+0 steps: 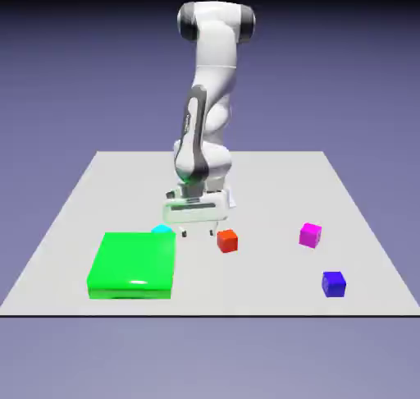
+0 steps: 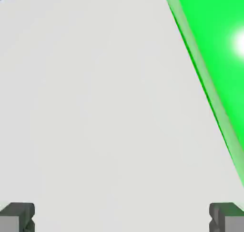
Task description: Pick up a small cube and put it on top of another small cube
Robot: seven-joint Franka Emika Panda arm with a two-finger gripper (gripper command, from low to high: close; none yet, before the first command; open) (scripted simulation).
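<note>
while the gripper (image 1: 197, 231) hangs low over the table (image 1: 271, 176) with its jaws wide apart and empty, the cyan cube (image 1: 162, 229) sits just behind the green block (image 1: 133, 264), well apart from the magenta cube (image 1: 310, 235).

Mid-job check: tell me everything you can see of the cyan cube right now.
The cyan cube shows only as a small, glossy, light turquoise sliver in the exterior view: its top peeks over the far edge of the flat green block, which hides the rest. It sits on the table, close behind the block; whether the two touch cannot be told. The end effector hangs just to its right in that view, jaws open, not gripping it. The hand view does not show the cube at all.
</note>
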